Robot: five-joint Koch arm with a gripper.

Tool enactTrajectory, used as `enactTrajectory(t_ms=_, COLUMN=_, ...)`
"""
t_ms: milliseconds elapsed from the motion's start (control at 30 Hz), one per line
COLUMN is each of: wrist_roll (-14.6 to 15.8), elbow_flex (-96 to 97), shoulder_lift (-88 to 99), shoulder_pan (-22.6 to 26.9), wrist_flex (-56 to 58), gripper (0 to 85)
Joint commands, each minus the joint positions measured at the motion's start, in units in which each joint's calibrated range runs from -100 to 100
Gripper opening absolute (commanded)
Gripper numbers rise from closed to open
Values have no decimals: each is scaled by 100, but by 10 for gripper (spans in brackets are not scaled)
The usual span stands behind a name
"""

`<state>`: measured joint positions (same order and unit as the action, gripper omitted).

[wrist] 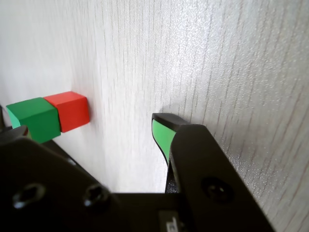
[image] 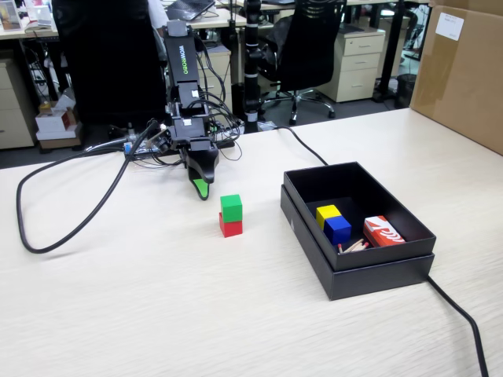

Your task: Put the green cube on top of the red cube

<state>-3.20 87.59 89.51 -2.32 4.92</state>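
The green cube (image: 231, 206) sits stacked on the red cube (image: 231, 228) in the middle of the light wooden table. My gripper (image: 201, 185) hangs just behind and to the left of the stack in the fixed view, apart from it, its green-tipped finger pointing down near the tabletop. In the wrist view the green cube (wrist: 34, 119) and red cube (wrist: 70, 110) show at the left edge, touching each other. The gripper (wrist: 89, 129) is open, with only bare table between the green-tipped finger (wrist: 162, 134) and the dark finger at the left.
A black open box (image: 369, 271) stands right of the stack, holding a yellow cube (image: 327, 213), a blue cube (image: 337, 228) and a red-and-white printed box (image: 383, 231). A thick black cable (image: 71, 228) loops across the left table. A cardboard box (image: 464, 75) stands at back right.
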Motion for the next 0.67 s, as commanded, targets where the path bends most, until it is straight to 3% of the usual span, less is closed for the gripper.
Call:
enactTrajectory(t_ms=0, wrist_roll=-24, elbow_flex=299, shoulder_lift=188, shoulder_pan=-5, wrist_flex=48, gripper=492)
enactTrajectory(t_ms=633, wrist_roll=-24, elbow_flex=752, shoulder_lift=991, shoulder_pan=15, wrist_flex=-107, gripper=492)
